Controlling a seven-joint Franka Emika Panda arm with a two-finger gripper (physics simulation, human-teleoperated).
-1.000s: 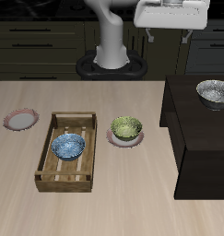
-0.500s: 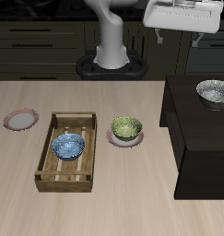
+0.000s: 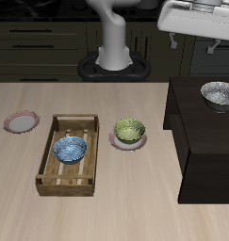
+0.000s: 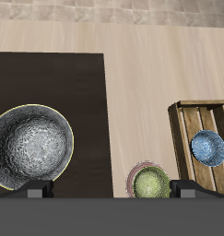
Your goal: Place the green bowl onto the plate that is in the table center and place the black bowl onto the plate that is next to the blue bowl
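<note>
Black bowl (image 4: 30, 148) sits on the dark cabinet (image 4: 81, 101) beside the worktop (image 3: 106, 202), probably rigid, light, slick: pinch its rim; end effector (image 3: 202, 28) high above, empty, opening indeterminable.

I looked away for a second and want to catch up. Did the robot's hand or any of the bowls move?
Only the gripper moved: it slid sideways, high above the table, toward the dark cabinet where the black bowl sits. It grabbed nothing. The green bowl stayed on its plate, the blue bowl in the wooden tray, the other plate empty.
</note>
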